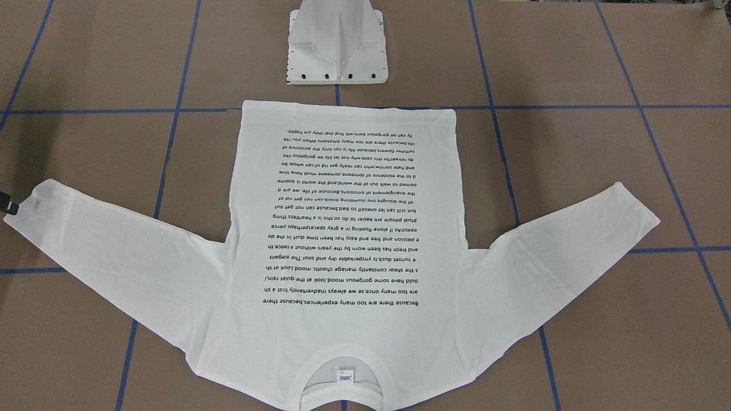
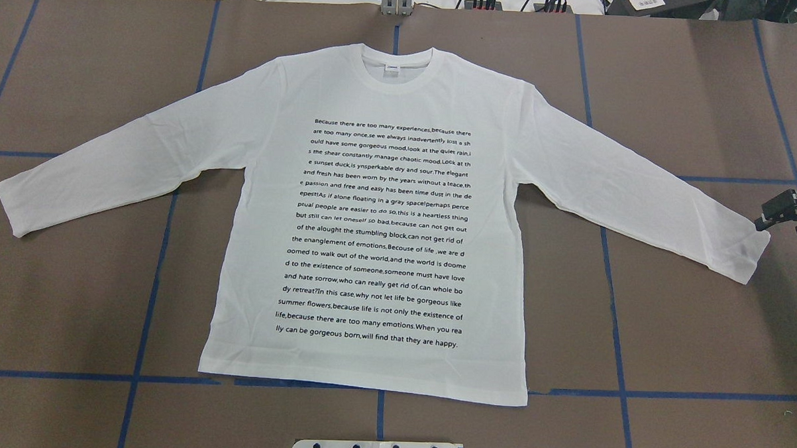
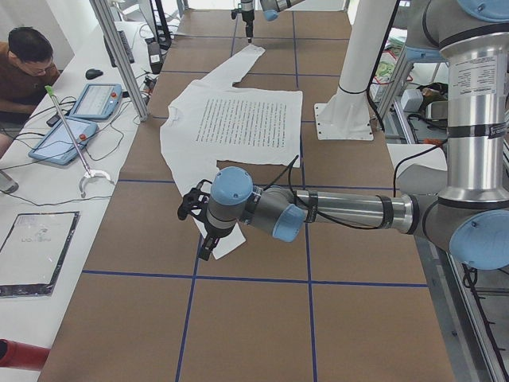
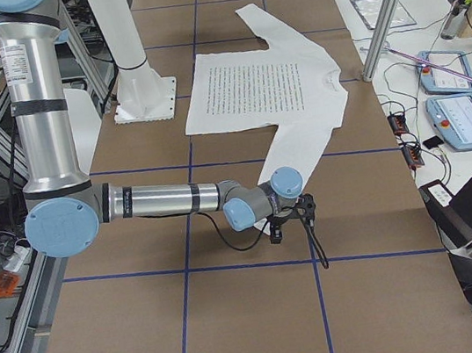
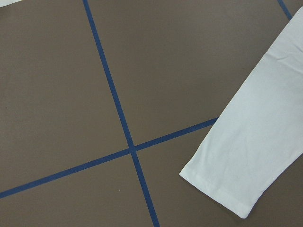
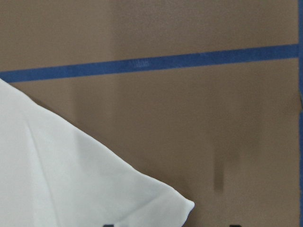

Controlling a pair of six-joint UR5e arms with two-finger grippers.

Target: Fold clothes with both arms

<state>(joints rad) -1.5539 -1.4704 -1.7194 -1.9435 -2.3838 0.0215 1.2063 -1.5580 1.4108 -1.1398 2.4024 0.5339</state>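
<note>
Zero folds made yet: the T-shirt [image 2: 373, 203] lies flat at the middle of the counter [image 2: 708, 95], sleeves out. The right end effector [image 2: 773, 220], spread, is beside one cuff [image 2: 748, 259]; the left end effector [image 3: 197, 219] is spread too.

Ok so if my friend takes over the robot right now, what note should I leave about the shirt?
Right end effector: looks open and empty, at the right cuff on the robot's right side.
Left end effector: over the left cuff; it is open.
T-shirt: flat on the table, text side up, sleeves spread, collar away from the robot.
Done: nothing folded yet.
Left: grasp the sleeves and make every fold.
</note>
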